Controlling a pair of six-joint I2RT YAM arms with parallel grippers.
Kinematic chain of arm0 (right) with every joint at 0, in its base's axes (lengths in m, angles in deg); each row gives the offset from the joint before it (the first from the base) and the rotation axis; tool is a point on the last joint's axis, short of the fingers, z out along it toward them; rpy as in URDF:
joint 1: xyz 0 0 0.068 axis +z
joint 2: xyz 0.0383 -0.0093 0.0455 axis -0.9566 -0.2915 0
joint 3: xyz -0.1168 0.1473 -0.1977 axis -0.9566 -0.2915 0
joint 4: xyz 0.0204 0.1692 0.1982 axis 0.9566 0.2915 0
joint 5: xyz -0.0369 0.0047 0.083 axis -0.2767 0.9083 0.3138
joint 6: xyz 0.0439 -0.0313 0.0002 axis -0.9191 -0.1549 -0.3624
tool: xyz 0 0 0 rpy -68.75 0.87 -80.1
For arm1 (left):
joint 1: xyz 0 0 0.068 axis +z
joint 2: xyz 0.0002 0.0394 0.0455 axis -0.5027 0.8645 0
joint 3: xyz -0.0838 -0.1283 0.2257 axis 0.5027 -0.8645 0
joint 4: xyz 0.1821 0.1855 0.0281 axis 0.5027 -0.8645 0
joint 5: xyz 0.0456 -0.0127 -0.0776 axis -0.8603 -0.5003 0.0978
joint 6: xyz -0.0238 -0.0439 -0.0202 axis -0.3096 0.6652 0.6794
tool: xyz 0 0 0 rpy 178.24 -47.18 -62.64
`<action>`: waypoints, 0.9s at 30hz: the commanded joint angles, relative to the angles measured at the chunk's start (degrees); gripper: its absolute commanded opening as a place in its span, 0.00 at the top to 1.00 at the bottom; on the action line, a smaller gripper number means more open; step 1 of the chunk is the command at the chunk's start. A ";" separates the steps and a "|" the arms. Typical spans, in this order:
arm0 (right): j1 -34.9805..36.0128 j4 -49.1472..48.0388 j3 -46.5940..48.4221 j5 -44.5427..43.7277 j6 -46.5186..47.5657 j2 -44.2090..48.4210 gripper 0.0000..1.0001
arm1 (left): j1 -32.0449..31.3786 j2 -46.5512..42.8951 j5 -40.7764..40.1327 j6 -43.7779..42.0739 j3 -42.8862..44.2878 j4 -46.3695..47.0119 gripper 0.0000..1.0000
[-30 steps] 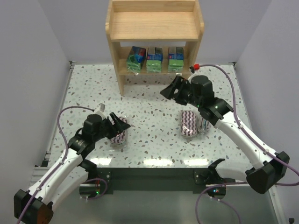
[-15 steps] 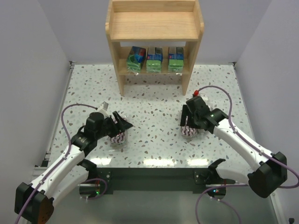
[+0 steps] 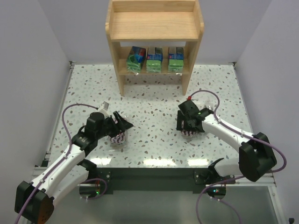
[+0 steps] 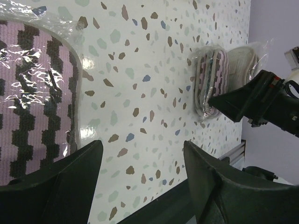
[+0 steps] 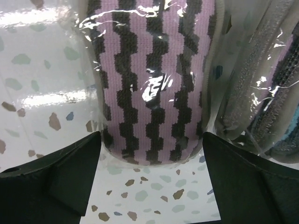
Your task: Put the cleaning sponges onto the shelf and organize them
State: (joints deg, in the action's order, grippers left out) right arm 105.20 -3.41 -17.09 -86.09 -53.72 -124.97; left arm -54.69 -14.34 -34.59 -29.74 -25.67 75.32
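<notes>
Three green-and-blue sponge packs point(image 3: 152, 59) stand in a row on the lower tier of the wooden shelf point(image 3: 154, 25). My right gripper point(image 3: 186, 125) is open, low over a purple zigzag oval pad point(image 3: 189, 133). In the right wrist view this pad point(image 5: 149, 70) lies just ahead of the open gripper point(image 5: 149, 172), its near end level with the fingertips, and a second wrapped pad point(image 5: 261, 93) lies against it on the right. My left gripper point(image 3: 121, 125) is open over a third pad point(image 3: 119, 137). In the left wrist view that pad point(image 4: 32, 93) lies beside the left finger point(image 4: 60, 182), outside the gap.
The shelf's top tier point(image 3: 154, 23) holds nothing. The speckled table point(image 3: 149, 102) runs between the two arms and the shelf. White walls close in both sides. A dark ledge point(image 3: 149, 170) borders the near edge.
My right arm has swung back from in front of the shelf and come down over the pad at the right. My left gripper has shifted slightly over its pad.
</notes>
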 commanded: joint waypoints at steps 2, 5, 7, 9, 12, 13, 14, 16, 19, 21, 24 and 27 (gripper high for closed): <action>-0.67 -1.69 0.20 -6.87 -2.54 -3.59 0.05 | -0.18 -0.39 0.82 -1.07 -0.34 2.47 0.25; -2.26 -4.14 -0.67 -5.74 -2.55 -7.28 0.04 | -0.18 -0.39 0.82 -1.06 -0.69 2.56 0.25; -3.05 -7.90 -1.72 -2.15 -1.76 -8.26 0.04 | -0.18 -0.39 0.91 -1.06 -0.86 2.38 0.25; -3.05 -9.86 -2.26 1.28 -0.62 -8.87 0.07 | -0.18 -0.74 0.74 -0.98 -0.95 1.95 0.25; -3.05 -13.11 -2.87 4.98 2.02 -8.09 0.18 | -0.18 -1.79 0.30 -0.80 -1.04 1.42 0.25; -3.05 -13.99 -2.87 6.99 4.11 -7.65 0.25 | -0.18 -1.88 0.04 -0.89 -1.21 1.24 0.25; -2.87 -14.17 -2.70 8.32 4.74 -7.30 0.28 | -0.18 -2.32 0.03 -0.71 -1.39 1.15 0.25; -2.26 -14.17 -2.00 11.56 7.45 -5.98 0.32 | -0.10 -2.59 -0.14 -0.63 -1.65 1.06 0.25; 2.21 -11.46 1.42 11.15 10.54 -7.29 0.31 | -0.18 -2.41 -0.06 -0.27 -2.18 1.50 0.25; 7.39 -10.57 3.36 10.09 11.16 -8.60 0.30 | -0.18 -2.33 -0.06 -0.10 -2.27 1.94 0.26; 13.11 -10.66 7.40 9.47 10.38 -14.04 0.27 | -0.18 -1.97 -0.06 0.08 -2.18 1.94 0.26; 16.81 -10.48 12.75 9.03 9.14 -19.41 0.23 | -0.18 -2.59 -0.40 -0.10 -1.83 0.81 0.26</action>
State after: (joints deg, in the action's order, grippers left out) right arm 119.49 -13.64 -8.48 -79.60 -44.35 -140.81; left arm -54.69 -16.31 -34.63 -29.54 -27.68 75.30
